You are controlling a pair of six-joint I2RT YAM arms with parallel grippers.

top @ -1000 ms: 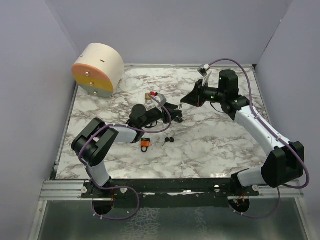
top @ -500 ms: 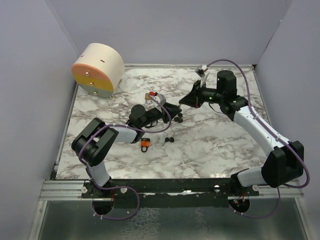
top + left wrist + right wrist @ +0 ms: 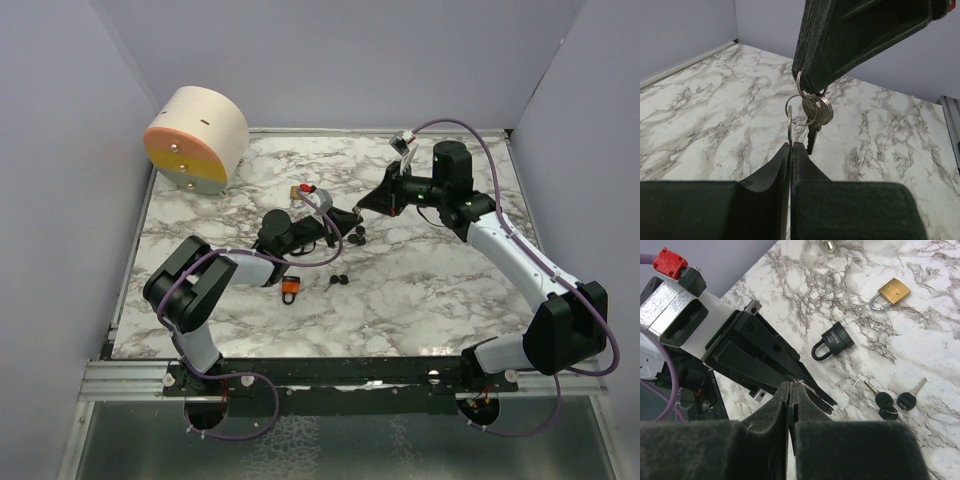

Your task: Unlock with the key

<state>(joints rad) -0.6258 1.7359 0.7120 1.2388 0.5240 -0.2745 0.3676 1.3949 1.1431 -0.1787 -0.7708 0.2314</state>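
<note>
The two arms met tip to tip over the marble table (image 3: 430, 290), just toward 1 o'clock of its middle. The left gripper (image 3: 791, 146) had its jaws pressed together on a key (image 3: 789, 117), seen edge-on. The right gripper (image 3: 790, 386), reaching in from 3 o'clock, was pinched flat on the key ring (image 3: 798, 86), from which the spare keys (image 3: 816, 111) dangled. The task's key therefore hung in the air between them, above the black padlock (image 3: 835, 340).

This looked like a handover or regrip. To do it well, the left's hold should sit on the key's head, leaving the blade free and in line with the fingers; which end it held could not be told. The right should let go only once that hold looked firm.

Counted:
- one table
- one cream-and-orange drum (image 3: 197, 138) at 10 o'clock
- two arms
- three padlocks, the black one, a brass one and an orange padlock (image 3: 290, 288) at 7 o'clock
- one held bunch
- two loose bunches (image 3: 895, 402) of black-headed keys
</note>
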